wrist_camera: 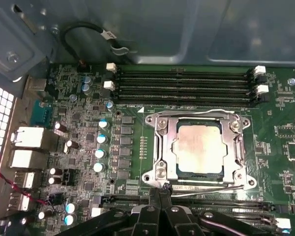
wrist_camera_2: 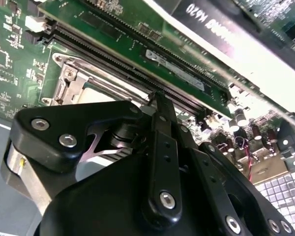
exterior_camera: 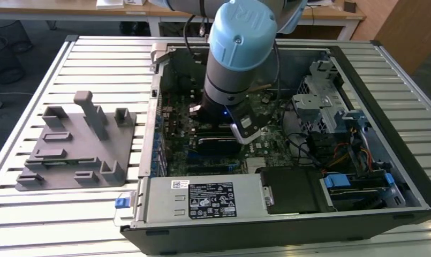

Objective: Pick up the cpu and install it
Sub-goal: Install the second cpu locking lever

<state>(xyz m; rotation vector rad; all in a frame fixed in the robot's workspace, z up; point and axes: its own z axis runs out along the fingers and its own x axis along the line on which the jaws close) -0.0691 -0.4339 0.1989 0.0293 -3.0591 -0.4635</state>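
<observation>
1. Where the arm (exterior_camera: 236, 53) reaches down into the open computer case (exterior_camera: 408, 176), the middle of the case is covered by it in the exterior view, with its wrist low over the motherboard (wrist_camera: 88, 113).
2. The cpu (wrist_camera: 196, 147) is seen in the first wrist view as a pale silver square lying flat in its socket, and it is not held by the tool.
3. The cpu is bordered on all sides by the metal socket frame (wrist_camera: 162, 147), which lies down over its edges.
4. A thin lever (wrist_camera: 211, 191) is seen running along one side of the frame, near the tool's tip.
5. The gripper (wrist_camera: 160, 191) is seen with its black fingers brought together, nothing being clamped between them; its tip is placed just beside the frame's edge, close above the board.
6. In the second wrist view, the gripper (wrist_camera_2: 155, 98) is shown at the same socket edge, with a row of memory slots (wrist_camera: 187, 83) on the far side of the socket.
7. In the exterior view, a grey fixture (exterior_camera: 72, 144) is found on the slatted table (exterior_camera: 93, 59) at 9 o'clock from the case, well apart from the arm.
8. A grey labelled box (exterior_camera: 201, 201) is set inside the case at 6 o'clock from the arm.
</observation>
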